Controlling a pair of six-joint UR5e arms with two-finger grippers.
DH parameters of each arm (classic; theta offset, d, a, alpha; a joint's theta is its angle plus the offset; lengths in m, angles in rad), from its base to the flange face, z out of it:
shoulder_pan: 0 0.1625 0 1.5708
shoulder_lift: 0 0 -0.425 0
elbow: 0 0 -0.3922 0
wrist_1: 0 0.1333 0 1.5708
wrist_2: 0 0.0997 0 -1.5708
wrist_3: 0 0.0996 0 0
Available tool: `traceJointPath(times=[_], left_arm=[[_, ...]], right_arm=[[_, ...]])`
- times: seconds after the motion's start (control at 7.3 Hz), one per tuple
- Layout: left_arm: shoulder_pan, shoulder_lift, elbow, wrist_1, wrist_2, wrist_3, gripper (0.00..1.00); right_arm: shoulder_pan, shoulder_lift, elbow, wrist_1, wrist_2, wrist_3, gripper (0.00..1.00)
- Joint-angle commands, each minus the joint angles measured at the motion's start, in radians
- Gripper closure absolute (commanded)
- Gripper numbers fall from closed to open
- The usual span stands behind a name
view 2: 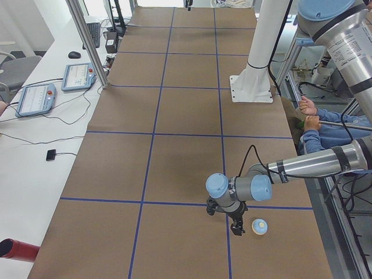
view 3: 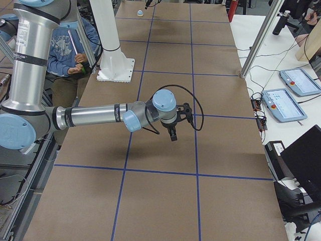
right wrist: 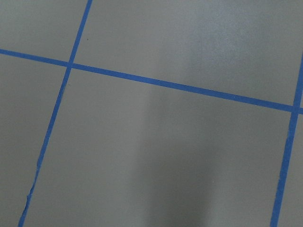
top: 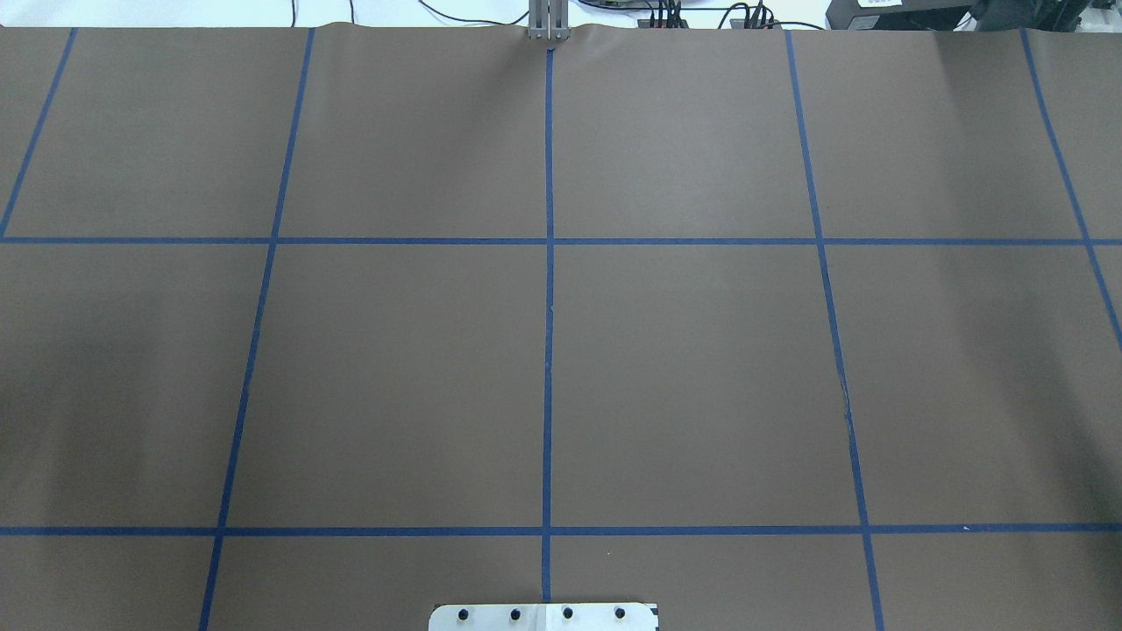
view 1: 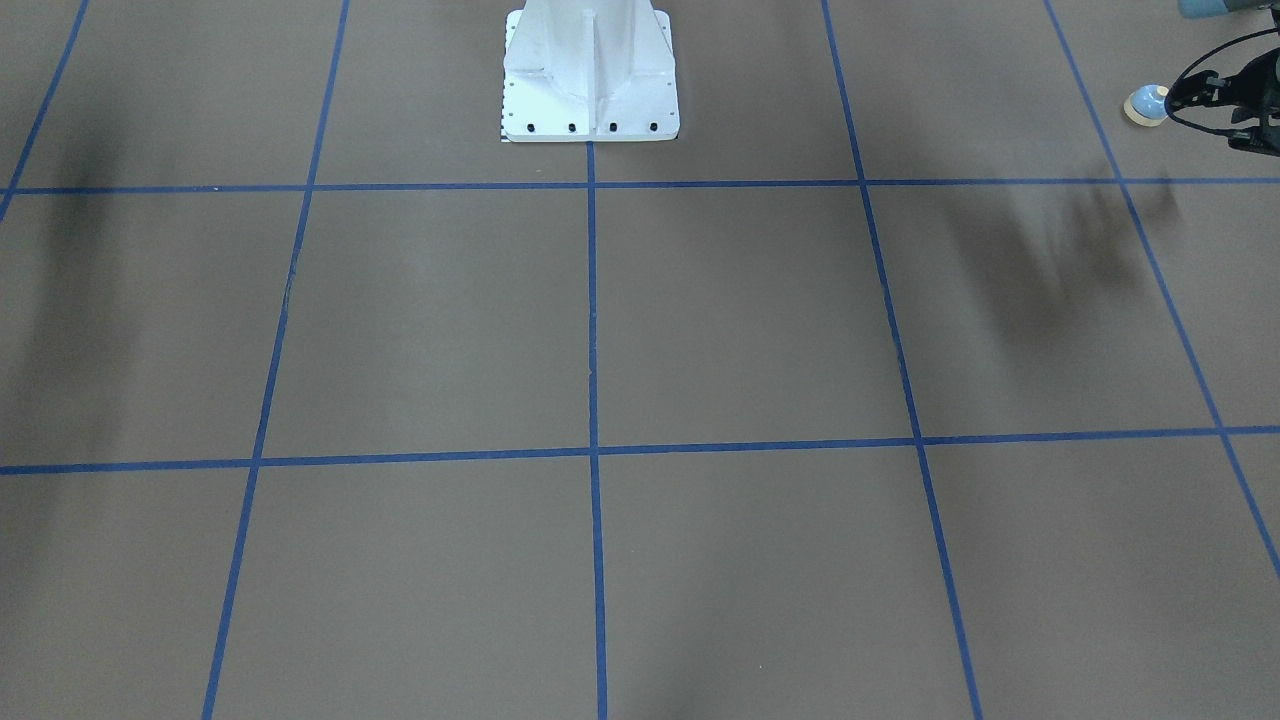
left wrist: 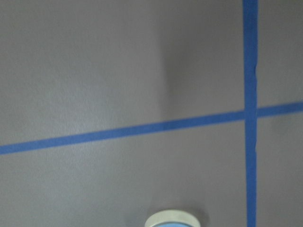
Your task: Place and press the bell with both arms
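Note:
The bell [view 1: 1146, 104], light blue with a cream rim, stands on the brown table near the robot's-left end. It also shows in the exterior left view [view 2: 259, 226], far off in the exterior right view [view 3: 140, 12], and as a rim at the bottom edge of the left wrist view [left wrist: 171, 220]. My left gripper [view 1: 1185, 98] hangs just beside the bell [view 2: 236, 226], apart from it; I cannot tell whether it is open or shut. My right gripper [view 3: 172, 133] hovers above the table's middle and shows mainly in the exterior right view, so I cannot tell its state.
The white bolted pedestal [view 1: 590, 90] stands at the robot's edge of the table. A seated person [view 2: 325, 125] is behind that edge. Teach pendants [view 2: 35, 99] lie on the white side bench. Blue tape lines [top: 549, 350] grid the brown surface.

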Motion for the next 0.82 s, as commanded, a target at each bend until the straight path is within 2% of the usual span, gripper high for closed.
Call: traceJointPath(times=[0.0, 0.68], left_arm=[[0.058, 0.011, 0.001, 0.003, -0.005, -0.009, 0.0], [0.15, 0.005, 0.034, -0.011, -0.01, -0.048, 0.0]], right_arm=[[-0.016, -0.013, 0.0, 0.026, 0.002, 0.002, 0.0], [-0.028, -0.013, 0.003, 0.028, 0.002, 0.003, 0.0]])
